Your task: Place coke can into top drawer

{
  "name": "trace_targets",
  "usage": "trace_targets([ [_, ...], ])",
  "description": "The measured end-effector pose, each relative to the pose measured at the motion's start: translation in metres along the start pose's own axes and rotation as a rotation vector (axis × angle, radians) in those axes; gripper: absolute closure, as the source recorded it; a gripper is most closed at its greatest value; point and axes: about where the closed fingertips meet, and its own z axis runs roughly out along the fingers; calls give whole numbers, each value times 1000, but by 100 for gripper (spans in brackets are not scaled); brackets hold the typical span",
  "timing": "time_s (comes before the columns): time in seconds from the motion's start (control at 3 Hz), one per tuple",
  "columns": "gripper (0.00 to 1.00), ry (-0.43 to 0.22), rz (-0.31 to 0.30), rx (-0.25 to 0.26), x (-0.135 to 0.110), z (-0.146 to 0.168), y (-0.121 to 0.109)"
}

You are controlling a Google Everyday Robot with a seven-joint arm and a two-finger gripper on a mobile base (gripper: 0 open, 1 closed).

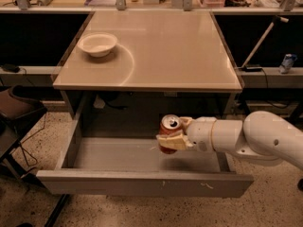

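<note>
The coke can (169, 128) is hanging upright in our gripper (176, 134), right of centre in the frame and a little below the middle, over the open top drawer (142, 183). We are clamping it from the side. One pale finger (173, 143) is lying across the lower front of the red body and the other is showing behind the silver top at its right, so the pincer is closed on the can. Our white arm (258, 138) is reaching in from the right edge of the frame, over the drawer's right wall. The drawer is standing pulled well out from under the table (189, 65), its front panel running across the lower part of the frame. The can's base is appearing to hang above the grey drawer floor rather than rest on it, though we cannot be sure from this angle. A white bowl (97, 44) is sitting on the tabletop at the upper left, well apart from our work.

We are judging this to be the placing step: the can is grasped and over the drawer, but not yet set down. The next move is calling for a straight descent until the base meets the floor, with the can upright and clear of the right wall. Then we should be spreading the fingers and lifting away gently, since a light can is likely to topple.
</note>
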Motion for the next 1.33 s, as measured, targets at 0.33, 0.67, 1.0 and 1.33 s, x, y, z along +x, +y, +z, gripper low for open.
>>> trace_targets([
  [0.33,100,10,-11,93,53,3,-31],
  [0.67,100,42,-5,150,96,13,-58],
  [1.0,81,43,-1,155,98,13,-60],
  [1.33,58,43,-1,155,98,13,-60],
])
